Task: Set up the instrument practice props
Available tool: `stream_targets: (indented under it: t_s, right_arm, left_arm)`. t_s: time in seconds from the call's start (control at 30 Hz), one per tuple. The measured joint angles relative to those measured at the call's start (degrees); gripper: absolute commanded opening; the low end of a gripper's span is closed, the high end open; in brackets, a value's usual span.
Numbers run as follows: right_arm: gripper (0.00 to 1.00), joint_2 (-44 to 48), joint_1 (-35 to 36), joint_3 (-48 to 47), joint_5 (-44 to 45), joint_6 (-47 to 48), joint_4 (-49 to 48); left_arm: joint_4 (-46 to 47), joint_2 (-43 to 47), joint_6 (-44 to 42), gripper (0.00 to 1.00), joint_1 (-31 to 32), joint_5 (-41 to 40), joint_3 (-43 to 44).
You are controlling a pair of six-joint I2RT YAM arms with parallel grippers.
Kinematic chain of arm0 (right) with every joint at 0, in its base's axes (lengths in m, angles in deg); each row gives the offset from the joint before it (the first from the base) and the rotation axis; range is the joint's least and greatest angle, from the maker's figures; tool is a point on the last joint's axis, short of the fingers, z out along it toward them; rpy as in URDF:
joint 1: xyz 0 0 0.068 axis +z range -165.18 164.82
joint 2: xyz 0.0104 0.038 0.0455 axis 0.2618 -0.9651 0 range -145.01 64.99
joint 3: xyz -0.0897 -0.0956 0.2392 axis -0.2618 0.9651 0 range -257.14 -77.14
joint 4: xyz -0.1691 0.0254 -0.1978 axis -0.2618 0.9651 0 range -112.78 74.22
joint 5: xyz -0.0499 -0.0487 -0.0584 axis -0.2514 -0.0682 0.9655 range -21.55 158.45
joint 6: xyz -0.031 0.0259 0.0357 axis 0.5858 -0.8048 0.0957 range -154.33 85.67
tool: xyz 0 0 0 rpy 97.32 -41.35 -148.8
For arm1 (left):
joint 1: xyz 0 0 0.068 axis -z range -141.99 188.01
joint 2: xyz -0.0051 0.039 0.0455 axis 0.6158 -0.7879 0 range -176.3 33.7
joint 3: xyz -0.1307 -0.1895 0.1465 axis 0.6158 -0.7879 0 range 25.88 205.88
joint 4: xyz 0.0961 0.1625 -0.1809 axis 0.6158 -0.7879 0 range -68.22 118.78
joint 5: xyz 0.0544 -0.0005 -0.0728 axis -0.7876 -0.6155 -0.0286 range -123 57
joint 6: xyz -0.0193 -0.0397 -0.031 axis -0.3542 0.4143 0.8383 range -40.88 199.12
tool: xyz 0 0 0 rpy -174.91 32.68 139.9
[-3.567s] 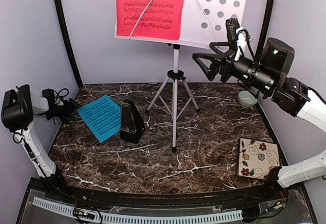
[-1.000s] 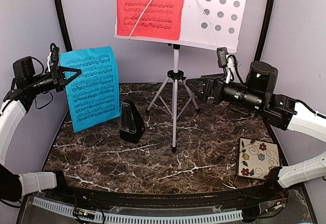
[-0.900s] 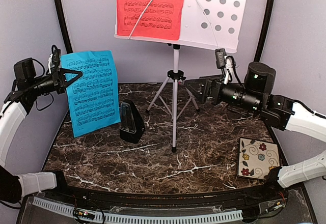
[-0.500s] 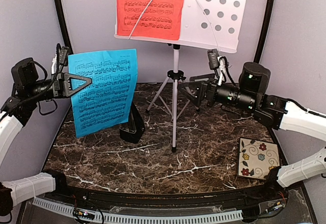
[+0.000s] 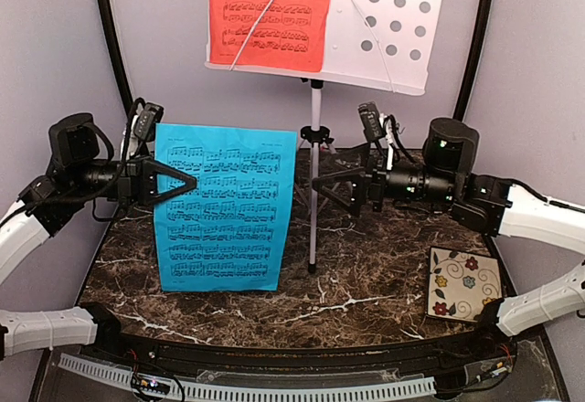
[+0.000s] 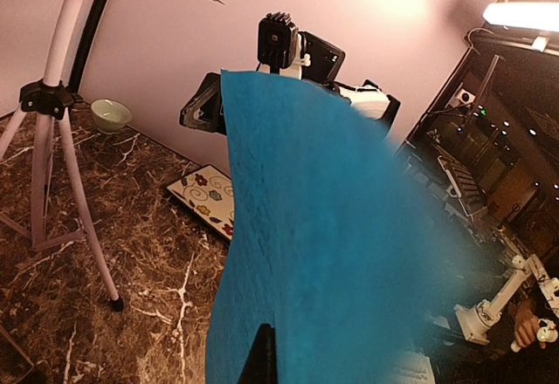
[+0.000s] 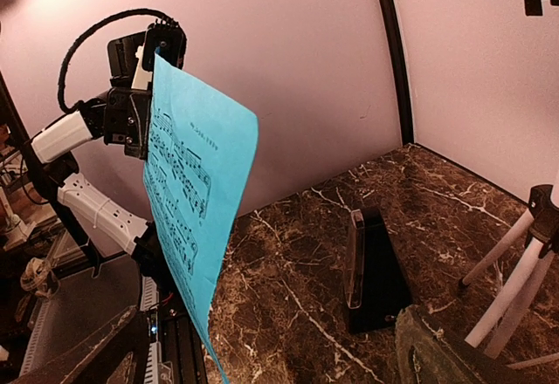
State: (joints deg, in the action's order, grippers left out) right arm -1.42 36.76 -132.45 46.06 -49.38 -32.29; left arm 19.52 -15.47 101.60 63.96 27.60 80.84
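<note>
The white music stand (image 5: pixel 393 18) stands at the back centre on its tripod, with the red page (image 5: pixel 270 14) on the left half of its perforated desk. My left gripper (image 5: pixel 178 185) is shut on the left edge of the cyan-blue page (image 5: pixel 224 208), which hangs upright above the table's left half. That page covers the middle of the left wrist view (image 6: pixel 323 244), one dark finger (image 6: pixel 260 358) pressed against it. My right gripper (image 5: pixel 334 187) stands open, pointing left, a short way off the page's right edge. The black metronome (image 7: pixel 376 270) stands on the marble; in the top view the page hides it.
A floral tile (image 5: pixel 464 283) lies at the front right of the marble table (image 5: pixel 366 274). A pale green bowl (image 6: pixel 111 113) sits by the back wall. The stand's pole (image 5: pixel 314 174) and tripod legs (image 7: pixel 515 288) rise between the two arms.
My left arm has swung the cyan-blue page rightward and toward the middle, so it now covers the metronome in the top view. My right arm has reached further left, jaws still open.
</note>
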Motion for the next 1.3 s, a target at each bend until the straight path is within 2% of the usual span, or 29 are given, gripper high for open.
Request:
stream_targets:
  t_s: [0.23,0.4,0.7,0.8,0.9,0.97,1.07,1.17,1.3]
  right_arm:
    - [0.95,-0.2,2.3,0.0,-0.8,1.3,0.1]
    - [0.9,-0.9,3.6,2.2,-0.9,-0.6,-4.9]
    - [0.85,-4.0,5.3,8.3,-0.3,-5.2,-17.3]
    - [0.71,-5.5,6.0,10.9,0.2,-6.2,-23.1]
    - [0.53,-7.5,6.5,12.6,0.5,-7.3,-26.9]
    - [0.36,-8.0,6.9,12.7,0.7,-7.0,-27.7]
    - [0.0,-7.2,7.8,12.8,1.3,-6.3,-27.7]
    - [0.0,-4.7,8.3,12.9,3.2,-4.9,-25.4]
    - [0.0,0.0,8.3,11.2,8.5,-1.6,-15.3]
  left_arm:
    - [3.2,-2.3,-2.6,0.0,4.2,-1.6,-0.8]
    - [12.8,-0.6,-0.8,0.0,4.5,-1.7,-5.5]
    - [32.0,-1.7,6.5,0.0,4.6,-0.2,-7.8]
    - [39.7,-2.8,10.8,0.0,4.6,0.3,-9.6]
    - [43.5,-3.3,13.2,0.0,4.6,0.5,-10.1]
    - [45.2,-3.4,14.0,0.0,4.6,0.4,-10.2]
    - [46.8,-3.4,14.1,0.0,4.6,-0.6,-10.2]
    - [45.6,-3.3,12.6,0.13,4.6,-3.1,-10.2]
    - [40.1,-2.5,8.7,0.7,4.6,-7.8,-10.2]
